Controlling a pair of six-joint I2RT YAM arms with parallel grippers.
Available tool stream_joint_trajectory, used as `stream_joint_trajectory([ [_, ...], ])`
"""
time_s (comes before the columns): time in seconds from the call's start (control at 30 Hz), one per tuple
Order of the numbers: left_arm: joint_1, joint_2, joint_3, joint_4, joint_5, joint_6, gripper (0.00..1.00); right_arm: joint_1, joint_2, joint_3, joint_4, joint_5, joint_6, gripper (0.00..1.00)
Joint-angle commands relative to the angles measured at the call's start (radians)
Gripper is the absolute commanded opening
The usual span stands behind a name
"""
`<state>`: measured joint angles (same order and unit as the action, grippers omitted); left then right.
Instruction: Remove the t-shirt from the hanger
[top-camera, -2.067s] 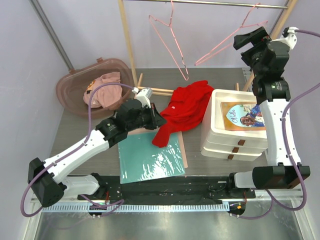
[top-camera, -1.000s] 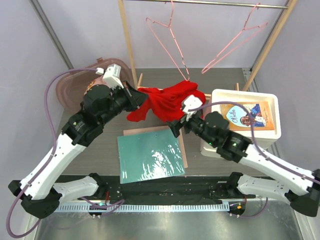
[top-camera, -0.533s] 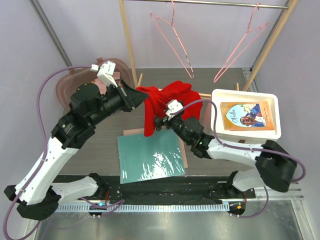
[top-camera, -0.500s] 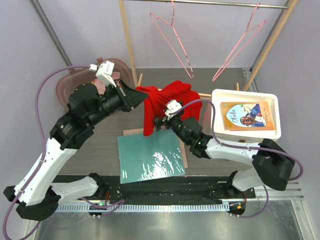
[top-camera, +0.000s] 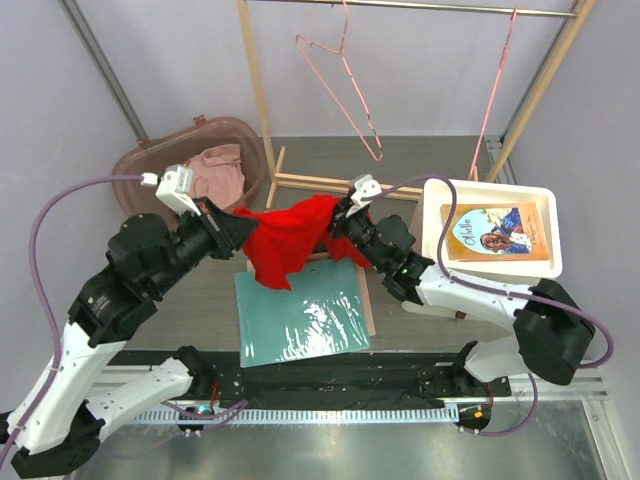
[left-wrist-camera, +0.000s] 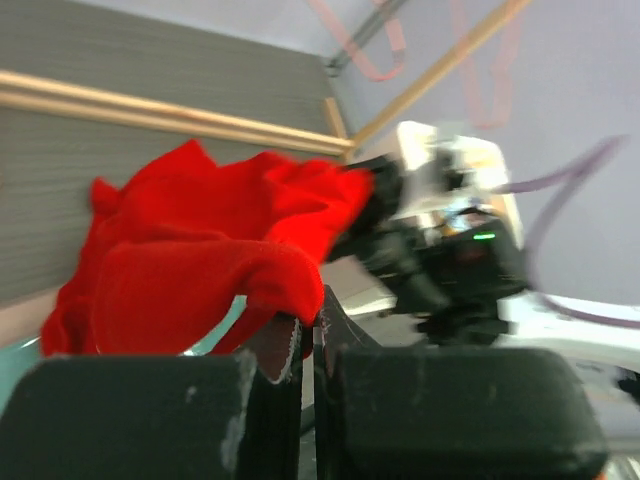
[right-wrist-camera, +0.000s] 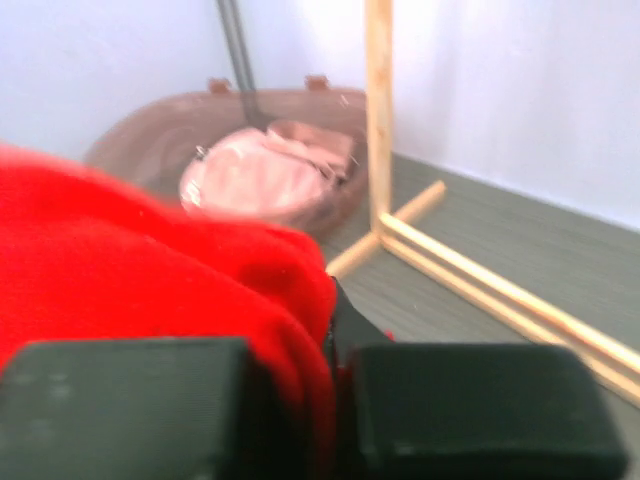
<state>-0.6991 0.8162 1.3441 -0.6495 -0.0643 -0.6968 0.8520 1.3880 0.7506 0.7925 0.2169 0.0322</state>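
Both arms bend inward, the left pincer (top-camera: 243, 232) and right pincer (top-camera: 338, 224) each clamped on the red t-shirt (top-camera: 290, 240) slung between them.

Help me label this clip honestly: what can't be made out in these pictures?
Top view: the shirt covers the tips of the left claw and right claw.
Right wrist view: blurred; the shirt hides the table under it.
Top view: the pink cloth in the basket is too small to identify.
Top view: the print on the box is too small to read.
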Motion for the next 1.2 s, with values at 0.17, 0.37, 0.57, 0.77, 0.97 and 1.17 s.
stream_joint_trajectory([
  [0.17, 0.003, 0.000, -0.260, 0.089, 0.027, 0.034, 0.53, -0.045, -0.121, 0.315, -0.222, -0.138, 0.155, 0.01],
  [0.37, 0.003, 0.003, -0.211, 0.183, 0.201, 0.154, 1.00, -0.091, -0.075, 0.558, -0.486, -0.353, 0.202, 0.01],
  [0.57, 0.003, -0.080, -0.218, 0.273, 0.276, 0.331, 1.00, -0.128, -0.084, 0.619, -0.559, -0.580, 0.285, 0.01],
  [0.77, 0.003, -0.065, -0.211, 0.310, 0.317, 0.546, 1.00, -0.146, -0.092, 0.632, -0.530, -0.779, 0.362, 0.01],
  [0.97, 0.003, 0.009, -0.234, 0.375, 0.490, 0.652, 1.00, -0.159, -0.086, 0.627, -0.413, -0.907, 0.486, 0.01],
  [1.17, 0.003, 0.136, -0.217, 0.506, 0.650, 0.582, 1.00, -0.166, -0.064, 0.616, -0.242, -0.984, 0.649, 0.01],
])
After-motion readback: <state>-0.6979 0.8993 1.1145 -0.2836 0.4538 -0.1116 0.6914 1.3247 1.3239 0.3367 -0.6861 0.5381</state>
